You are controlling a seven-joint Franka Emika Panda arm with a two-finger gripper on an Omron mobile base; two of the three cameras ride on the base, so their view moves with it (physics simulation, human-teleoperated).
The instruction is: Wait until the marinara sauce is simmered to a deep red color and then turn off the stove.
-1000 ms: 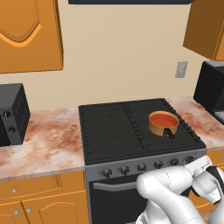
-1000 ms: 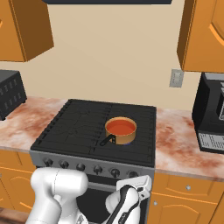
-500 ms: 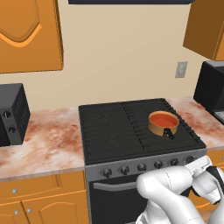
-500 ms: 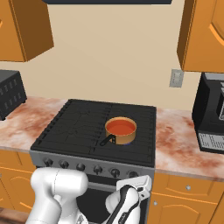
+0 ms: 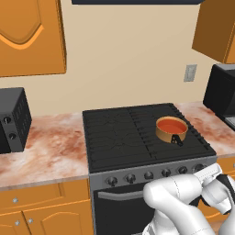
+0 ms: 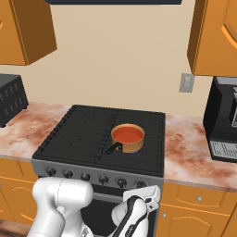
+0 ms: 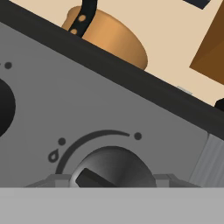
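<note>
A small round tan-orange saucepan (image 5: 171, 129) of orange-red marinara sauce (image 6: 127, 135) sits on the right-hand burner of the wide black gas stove (image 5: 119, 133) between marbled counter (image 5: 43, 149) sections, its short black handle (image 6: 113, 148) pointing toward the row of black knobs on the grey front panel (image 7: 87, 109). In the hand view the pan is seen from below with its sauce hidden, and a black knob (image 7: 111, 168) is cut off at the bottom edge. The end effector (image 6: 147, 196) sits right at that panel with its fingers spread apart, around the knob as far as can be made out.
</note>
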